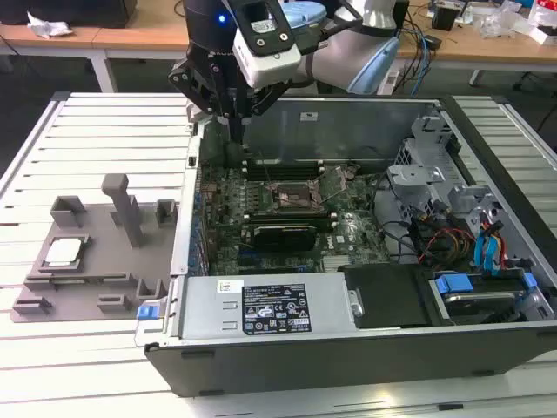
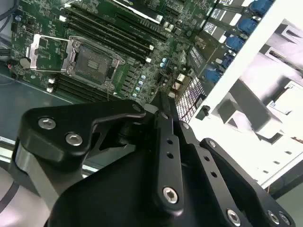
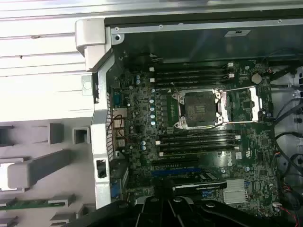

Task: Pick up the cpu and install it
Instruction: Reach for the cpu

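At the exterior view's left, a grey tray [image 1: 104, 261] lies on the white slatted desk [image 1: 96, 131]. The cpu [image 1: 63, 252] sits flat in a square recess near the tray's left edge, silvery top up. Just right of the tray stands the opened computer case [image 1: 348, 348]. It holds the green motherboard [image 1: 226, 200], with the black socket [image 1: 296, 196] near its middle and blue-tabbed cables [image 1: 487, 252] at the far right.

The pincer [image 1: 236, 131] hangs in the upper middle of the exterior view, over the case's back left corner. Its fingers are drawn together with nothing between them. The cpu lies well apart from it, down and to the left, and untouched.

The first wrist view looks straight down on the socket [image 3: 199, 109], whose metal frame is flipped open, with rows of memory sticks [image 3: 194, 75] on either side. It also takes in part of the tray [image 3: 42, 165]. The second wrist view shows the pincer [image 2: 161, 106] close up from behind, with the socket [image 2: 94, 59] beyond it.
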